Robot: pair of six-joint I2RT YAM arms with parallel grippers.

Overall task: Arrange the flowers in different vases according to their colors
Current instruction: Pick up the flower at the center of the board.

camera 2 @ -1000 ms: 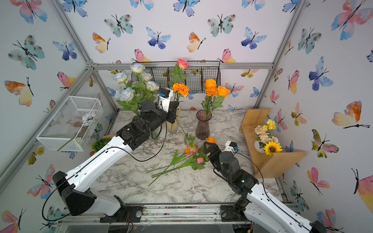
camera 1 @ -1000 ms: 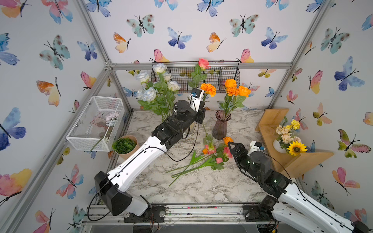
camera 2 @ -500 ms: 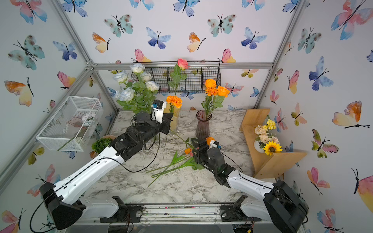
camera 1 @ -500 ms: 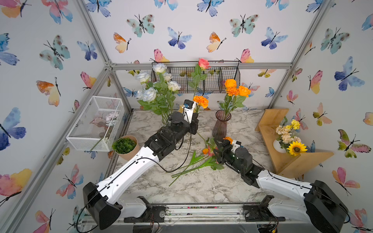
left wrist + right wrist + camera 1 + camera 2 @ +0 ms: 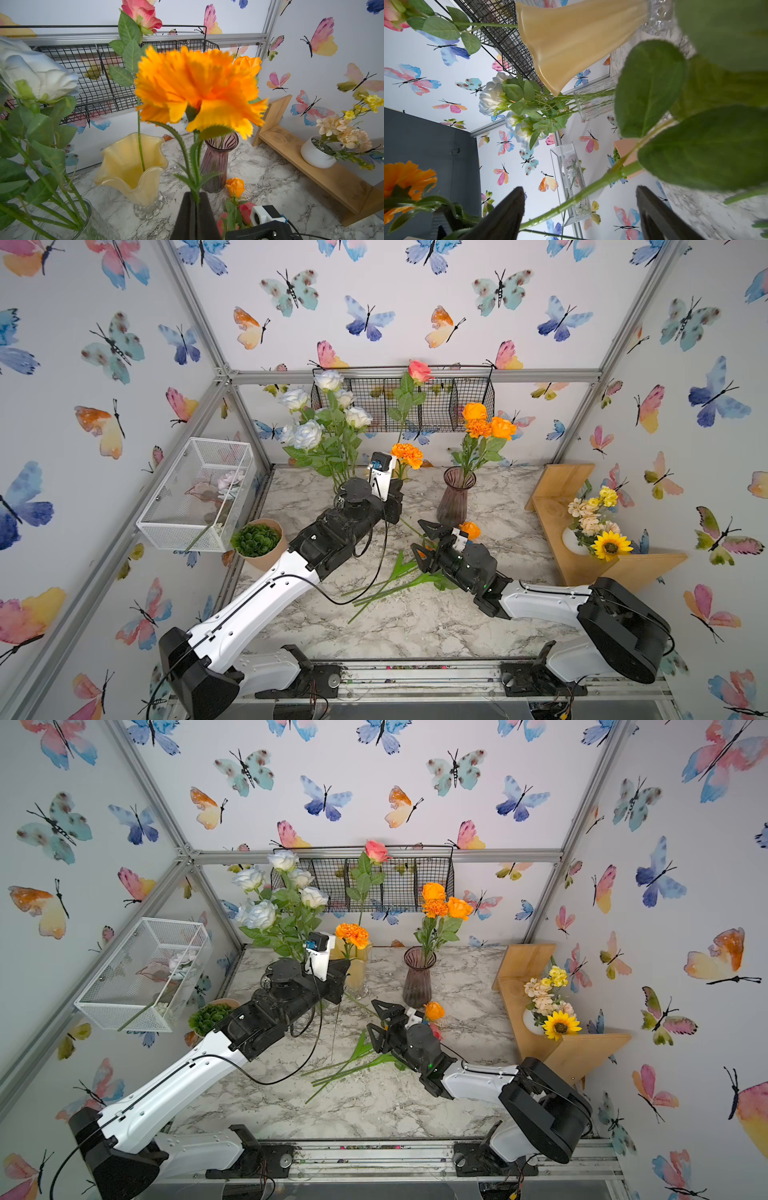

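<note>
While the left gripper (image 5: 195,200) pinches a frilly orange marigold (image 5: 197,89) for the wavy yellow vase (image 5: 216,164), the right gripper (image 5: 579,188), spread, straddles a green stem (image 5: 571,200): squeeze next.

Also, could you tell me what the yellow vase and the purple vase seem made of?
Yellow vase: probably glossy, milky glass, light glowing through, on a clear knobbly glass foot. Purple vase: probably tinted translucent glass, ribbed, see-through at the neck.
</note>
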